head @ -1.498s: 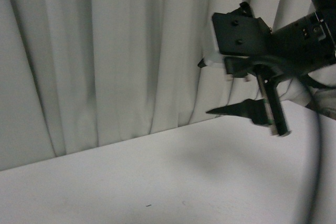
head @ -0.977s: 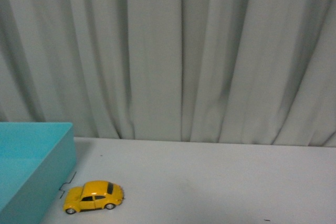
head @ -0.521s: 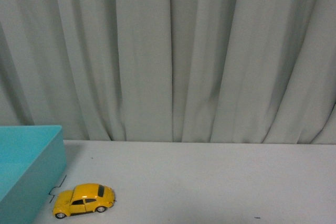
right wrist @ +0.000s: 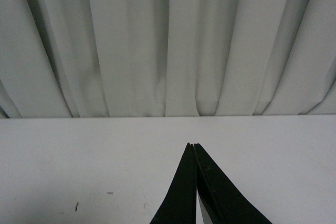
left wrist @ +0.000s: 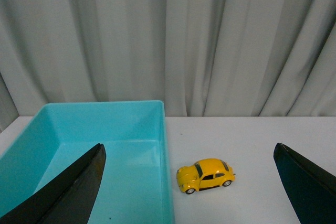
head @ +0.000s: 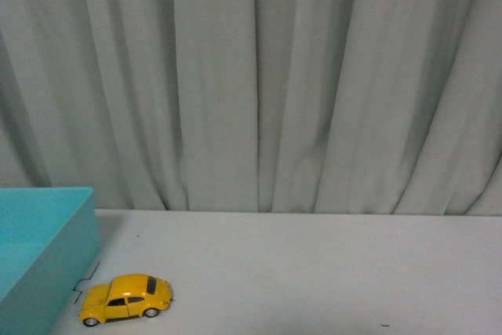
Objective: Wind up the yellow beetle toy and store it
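The yellow beetle toy point(head: 125, 299) stands on its wheels on the white table, close beside the teal box point(head: 39, 249) at the left. In the left wrist view the toy point(left wrist: 205, 175) sits just off the box's side wall point(left wrist: 167, 182), nose toward the box. My left gripper point(left wrist: 189, 148) is open wide and held back from the toy. Its dark fingers point(left wrist: 68, 192) frame both toy and box and touch neither. My right gripper point(right wrist: 192, 146) is shut with nothing in it, over bare table and pointing at the curtain. Neither gripper shows in the front view.
A pale pleated curtain point(head: 259, 84) hangs along the table's far edge. The teal box is open-topped, and the part of its inside point(left wrist: 94, 150) that shows holds nothing. Small dark marks point(right wrist: 76, 206) dot the white table point(head: 329, 272).
The front view swung from the right arm over bare table to the toy and teal box. Over the last half second nothing has moved.
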Action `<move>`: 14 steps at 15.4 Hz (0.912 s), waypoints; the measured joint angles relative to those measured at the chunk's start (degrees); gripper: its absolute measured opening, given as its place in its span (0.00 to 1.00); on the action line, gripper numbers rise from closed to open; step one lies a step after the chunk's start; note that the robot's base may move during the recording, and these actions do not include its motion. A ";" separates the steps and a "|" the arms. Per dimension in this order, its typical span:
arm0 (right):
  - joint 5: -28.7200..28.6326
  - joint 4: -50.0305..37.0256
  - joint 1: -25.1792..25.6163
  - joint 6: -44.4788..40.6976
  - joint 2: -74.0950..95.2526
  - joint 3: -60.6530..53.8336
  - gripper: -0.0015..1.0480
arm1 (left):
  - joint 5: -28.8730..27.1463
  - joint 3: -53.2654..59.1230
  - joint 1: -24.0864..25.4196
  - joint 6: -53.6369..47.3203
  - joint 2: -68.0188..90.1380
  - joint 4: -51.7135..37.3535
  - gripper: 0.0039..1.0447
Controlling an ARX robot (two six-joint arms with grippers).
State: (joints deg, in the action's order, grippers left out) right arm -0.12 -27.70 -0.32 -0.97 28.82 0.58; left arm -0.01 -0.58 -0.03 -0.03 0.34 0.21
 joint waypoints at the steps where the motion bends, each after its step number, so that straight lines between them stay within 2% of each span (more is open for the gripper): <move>1: -0.02 0.92 0.00 0.00 -1.11 0.00 0.02 | 0.00 0.00 0.02 0.00 0.00 -0.02 0.94; 4: -0.02 5.31 0.00 0.04 -6.60 0.00 0.02 | 0.00 0.00 0.02 0.00 0.00 -0.02 0.94; 7: -0.02 16.81 0.02 0.09 -17.90 0.00 0.02 | 0.00 0.00 0.02 0.00 0.00 -0.02 0.94; 8: 0.02 28.15 0.00 0.11 -27.65 0.04 0.02 | -0.11 0.00 0.02 0.00 0.00 -0.02 0.94; 10: 0.13 28.52 0.00 0.13 -28.63 0.04 0.02 | 0.00 0.00 0.00 0.02 0.00 -0.04 0.94; 11: 0.11 27.85 0.00 0.11 -28.63 0.04 0.05 | 0.00 0.00 0.02 0.00 0.00 -0.02 0.94; 13: 0.13 27.91 0.00 0.13 -28.68 0.04 0.21 | -0.02 0.00 0.02 0.02 0.00 -0.02 0.94; 14: 0.13 27.91 0.00 0.13 -28.68 0.04 0.23 | -0.02 0.00 0.02 0.00 0.00 -0.02 0.94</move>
State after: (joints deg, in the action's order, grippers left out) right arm 0.01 0.21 -0.32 -0.84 0.14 0.62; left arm -0.03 -0.58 -0.01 -0.03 0.34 0.19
